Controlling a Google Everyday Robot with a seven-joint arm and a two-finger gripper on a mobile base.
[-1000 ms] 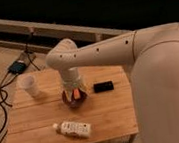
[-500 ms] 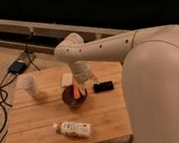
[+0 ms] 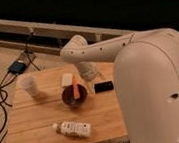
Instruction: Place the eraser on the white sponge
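Note:
The eraser (image 3: 104,86) is a small flat black block lying on the wooden table (image 3: 35,124), just right of the dark bowl (image 3: 75,96). The white sponge (image 3: 66,80) lies behind the bowl, to its upper left. My gripper (image 3: 94,80) hangs at the end of the white arm (image 3: 95,52), above the table between the bowl and the eraser, close to the eraser's left end. The arm's wrist hides much of it. Nothing shows held in it.
The dark bowl holds an orange stick-like object (image 3: 75,89). A white cup (image 3: 29,85) stands at the table's back left. A long white bottle (image 3: 73,129) lies near the front edge. Cables and a blue box (image 3: 18,66) lie on the floor to the left.
The arm's end has swung right, from over the bowl toward the eraser. The sponge and the bowl now show in full. The objects on the table have not moved.

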